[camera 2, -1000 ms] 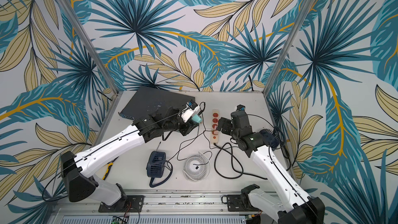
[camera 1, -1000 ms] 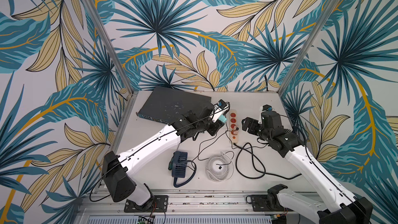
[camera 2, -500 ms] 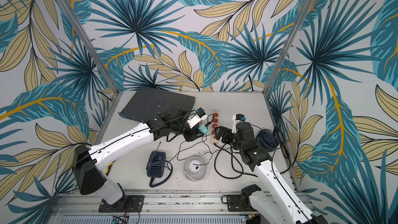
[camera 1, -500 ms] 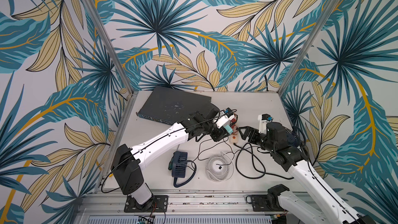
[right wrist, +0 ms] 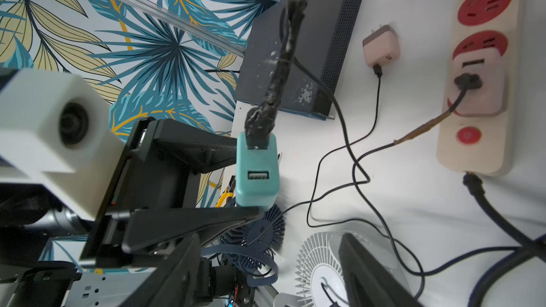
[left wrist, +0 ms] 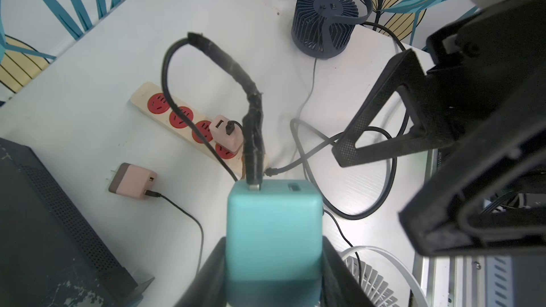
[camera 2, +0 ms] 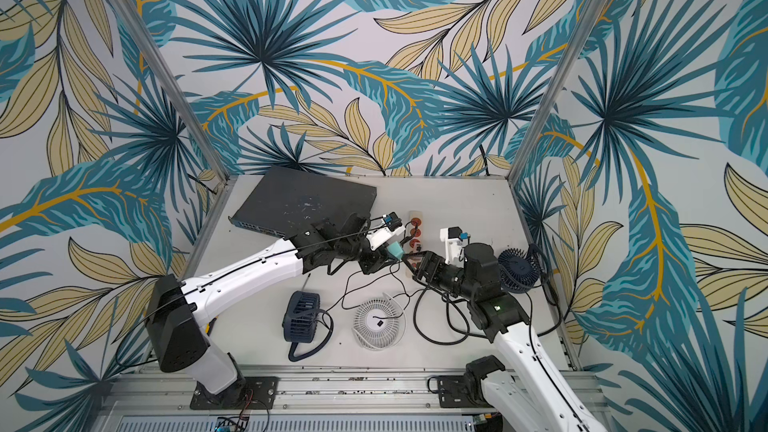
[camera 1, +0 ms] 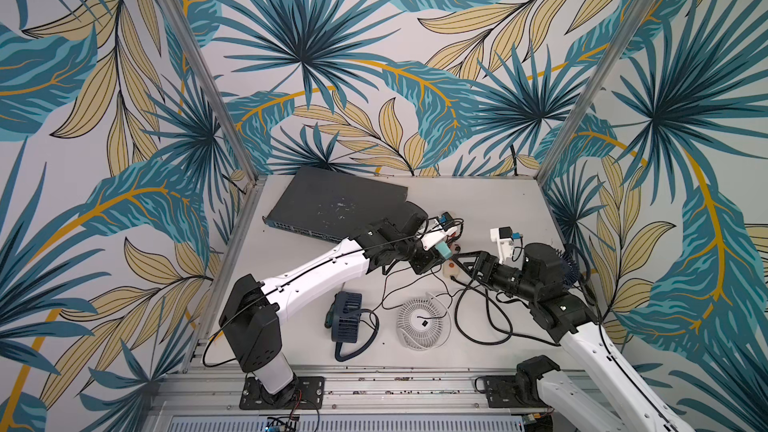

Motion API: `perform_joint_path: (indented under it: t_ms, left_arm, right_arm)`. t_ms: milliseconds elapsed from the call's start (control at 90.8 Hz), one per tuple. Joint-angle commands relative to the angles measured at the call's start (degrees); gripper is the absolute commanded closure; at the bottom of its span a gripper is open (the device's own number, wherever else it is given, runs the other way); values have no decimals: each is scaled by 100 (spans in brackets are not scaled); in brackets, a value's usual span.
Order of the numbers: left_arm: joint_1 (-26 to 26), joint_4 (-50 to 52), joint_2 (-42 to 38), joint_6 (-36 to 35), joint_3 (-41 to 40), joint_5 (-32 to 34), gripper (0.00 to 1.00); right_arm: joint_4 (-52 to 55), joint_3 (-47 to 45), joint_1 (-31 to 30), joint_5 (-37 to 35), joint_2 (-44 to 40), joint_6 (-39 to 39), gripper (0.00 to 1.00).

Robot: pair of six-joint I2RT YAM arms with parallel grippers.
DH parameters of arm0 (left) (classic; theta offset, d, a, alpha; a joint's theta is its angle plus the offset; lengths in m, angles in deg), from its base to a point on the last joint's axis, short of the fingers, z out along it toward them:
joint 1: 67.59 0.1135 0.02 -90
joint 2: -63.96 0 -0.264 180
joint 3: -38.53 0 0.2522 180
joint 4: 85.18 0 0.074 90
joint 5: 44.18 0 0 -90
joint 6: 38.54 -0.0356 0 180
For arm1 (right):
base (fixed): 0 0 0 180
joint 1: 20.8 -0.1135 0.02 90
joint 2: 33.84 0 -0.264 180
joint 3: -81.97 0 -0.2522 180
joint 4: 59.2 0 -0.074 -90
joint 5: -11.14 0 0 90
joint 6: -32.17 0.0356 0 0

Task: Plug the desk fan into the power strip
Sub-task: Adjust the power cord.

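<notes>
My left gripper [left wrist: 273,256] is shut on a teal USB adapter [left wrist: 273,225] with a thick taped black cable in its top port; the same adapter [camera 2: 395,249] hangs well above the table. Which fan that cable runs to I cannot tell. The cream power strip [left wrist: 141,98] with red sockets lies beyond it, a pink adapter [left wrist: 224,134] plugged in near its cord end. In both top views the arms cover most of the power strip [camera 2: 415,218]. My right gripper [right wrist: 269,240] stands open and empty right beside the teal adapter [right wrist: 257,172], facing the left gripper [camera 1: 440,253].
A dark grey network switch [camera 1: 336,201] lies at the back left. A loose pink adapter [left wrist: 133,181] lies between it and the strip. A white fan [camera 1: 424,322] and a dark blue fan [camera 1: 347,317] lie in front, another dark blue fan [camera 2: 517,270] behind my right arm. Black cords loop across the table's middle.
My left gripper carried the teal adapter toward the front and right. My right gripper came in close beside it, and its jaws narrowed somewhat.
</notes>
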State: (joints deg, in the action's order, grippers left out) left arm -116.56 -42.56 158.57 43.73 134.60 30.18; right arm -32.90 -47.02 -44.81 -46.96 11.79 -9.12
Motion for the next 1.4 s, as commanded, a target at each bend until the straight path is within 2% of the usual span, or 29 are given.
perform_joint_path:
  t_ms: [0,77,242,507,595,727,925,1036,1091,1168,1212,1388]
  left_arm:
    - [-115,-473,-215,-673,-236,-299,61]
    - [-191,-565,-322,-914,-365,-403,60]
    - [-228,-708,-535,-1146,-655,-524,60]
    - [-227,-887,-710,-1141,-900,-725,60]
    - [-227,-904,-733,-1181,-926,-862,60]
    - [-240,-872,-724,-1250,-919,-966,60]
    - [-284,-827,-734,-1345,-918,-1117,60]
    - [-289,-918,-716,-1258,-962,-1037,60]
    - [-289,-1043,-724,-1106,-1005,-878,53]
    - [-233,-1233,-697,-618,-1068,-458,26]
    - [-144,-1467,-663,-152,-1091,-209,18]
    - [241,-2317,-578,1877,-1451,35,11]
  right_arm:
    - [393,280,44,603,186,-238,29]
    - [432,466,83,841,324,-355,34]
    - [884,730,323,1181,626,-741,39]
    - [1136,838,440,1860,964,-1252,39]
    - [1216,895,436,2027,1052,-1392,41]
    - [1143,936,436,2400,1162,-1419,51]
    - [1256,1012,435,2569,1396,-1560,67]
    - [1280,1058,438,2601,1464,-1619,83]
    - [1351,1123,441,2496,1483,-1689,90]
    - [1478,1272,478,2101,1477,-1793,97]
    - [1543,1363,514,1757,1473,-1834,100]
    - [1317,1691,561,41,1651,-1709,100]
